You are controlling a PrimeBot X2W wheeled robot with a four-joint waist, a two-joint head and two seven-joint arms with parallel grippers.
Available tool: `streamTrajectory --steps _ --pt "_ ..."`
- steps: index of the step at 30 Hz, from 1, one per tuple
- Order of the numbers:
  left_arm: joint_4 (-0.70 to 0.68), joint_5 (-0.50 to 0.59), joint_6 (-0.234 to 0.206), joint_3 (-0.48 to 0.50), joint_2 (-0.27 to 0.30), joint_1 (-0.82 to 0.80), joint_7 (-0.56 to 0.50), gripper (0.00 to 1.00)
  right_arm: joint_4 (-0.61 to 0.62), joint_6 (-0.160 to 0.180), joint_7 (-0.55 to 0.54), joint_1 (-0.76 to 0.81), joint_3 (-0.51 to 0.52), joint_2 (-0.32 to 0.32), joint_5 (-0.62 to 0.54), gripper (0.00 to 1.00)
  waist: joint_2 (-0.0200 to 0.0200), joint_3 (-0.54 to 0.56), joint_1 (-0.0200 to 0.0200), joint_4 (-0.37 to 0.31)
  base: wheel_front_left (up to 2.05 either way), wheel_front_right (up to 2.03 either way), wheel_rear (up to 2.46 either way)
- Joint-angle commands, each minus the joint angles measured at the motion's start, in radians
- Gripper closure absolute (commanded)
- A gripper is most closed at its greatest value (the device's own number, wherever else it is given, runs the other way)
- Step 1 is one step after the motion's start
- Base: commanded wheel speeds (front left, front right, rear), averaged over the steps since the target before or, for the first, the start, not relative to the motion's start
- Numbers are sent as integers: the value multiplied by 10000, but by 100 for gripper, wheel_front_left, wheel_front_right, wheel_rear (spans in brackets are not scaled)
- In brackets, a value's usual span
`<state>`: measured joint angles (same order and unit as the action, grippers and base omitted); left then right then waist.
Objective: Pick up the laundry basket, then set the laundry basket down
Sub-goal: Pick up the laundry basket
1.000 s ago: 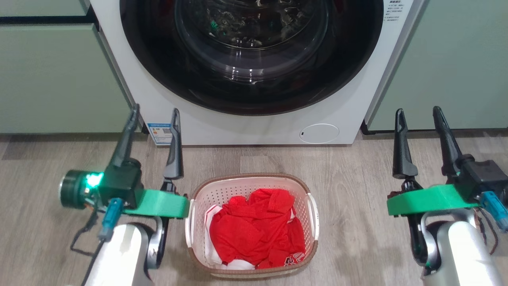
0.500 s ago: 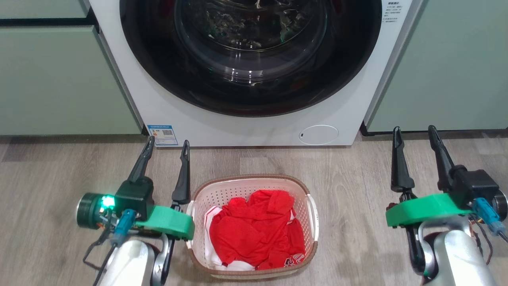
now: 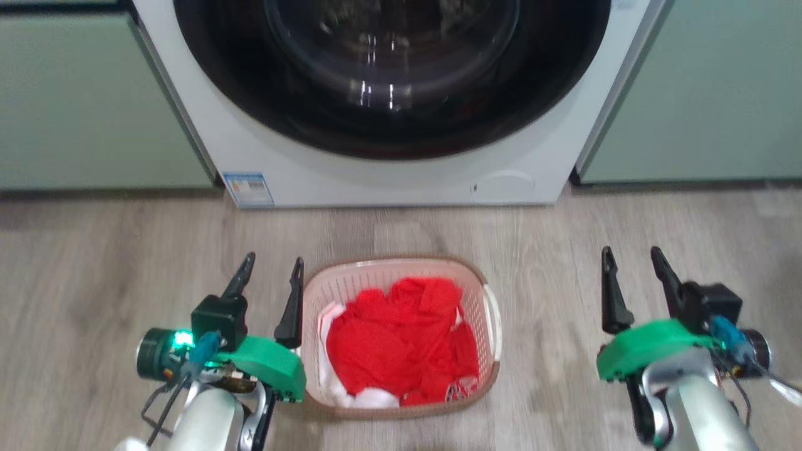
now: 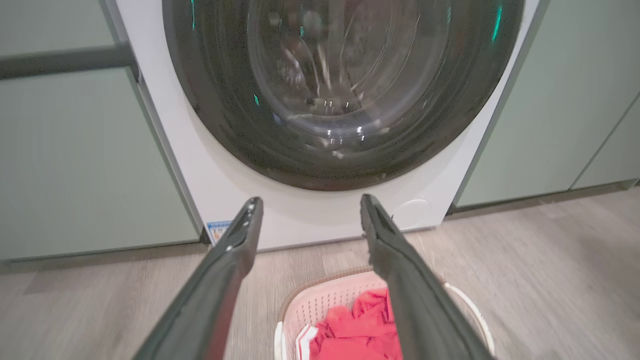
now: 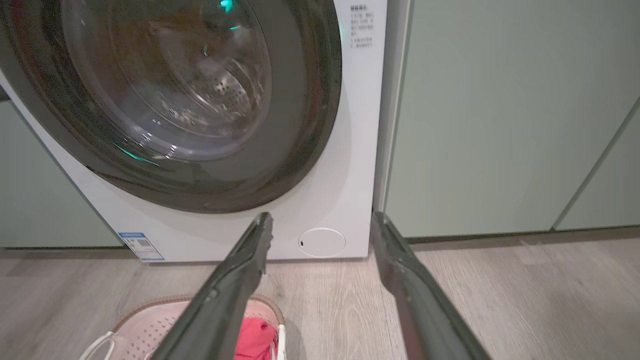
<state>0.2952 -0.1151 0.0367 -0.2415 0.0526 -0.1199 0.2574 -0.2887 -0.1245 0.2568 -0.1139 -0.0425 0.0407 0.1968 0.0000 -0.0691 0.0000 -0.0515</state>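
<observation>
The basket [image 3: 357,288] stands on the floor [image 3: 94,269] at 6 o'clock from the washer [image 3: 388,181], not yet lifted. Both arms have lowered. The left gripper [image 3: 274,258], released, is now just beside the basket at 9 o'clock. The right gripper [image 3: 630,250], also released, remains well apart at 3 o'clock and probably must still close in.

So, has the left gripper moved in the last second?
Yes. Against the basket, the left gripper has dropped: its fingertips, earlier over the washer's front, are now level with the basket's far rim, close beside its left side.
</observation>
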Motion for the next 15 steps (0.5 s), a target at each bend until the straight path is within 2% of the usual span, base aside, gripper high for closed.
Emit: streamTrajectory --steps 1,6,15 --pt "27 -112 60 352 5 -691 44 0 105 -62 41 -768 -256 95 5 0 0 -574 0 -50 0 0 0" --pt "1499 -124 359 352 99 -1729 44 0 -983 -62 -9 -1761 -279 95 340 0 0 -1872 0 -25 0 0 0" --pt "3998 -8 685 198 382 -3590 44 0 -2969 -62 -88 -3634 -1004 95 886 0 0 -3814 0 52 0 0 0"
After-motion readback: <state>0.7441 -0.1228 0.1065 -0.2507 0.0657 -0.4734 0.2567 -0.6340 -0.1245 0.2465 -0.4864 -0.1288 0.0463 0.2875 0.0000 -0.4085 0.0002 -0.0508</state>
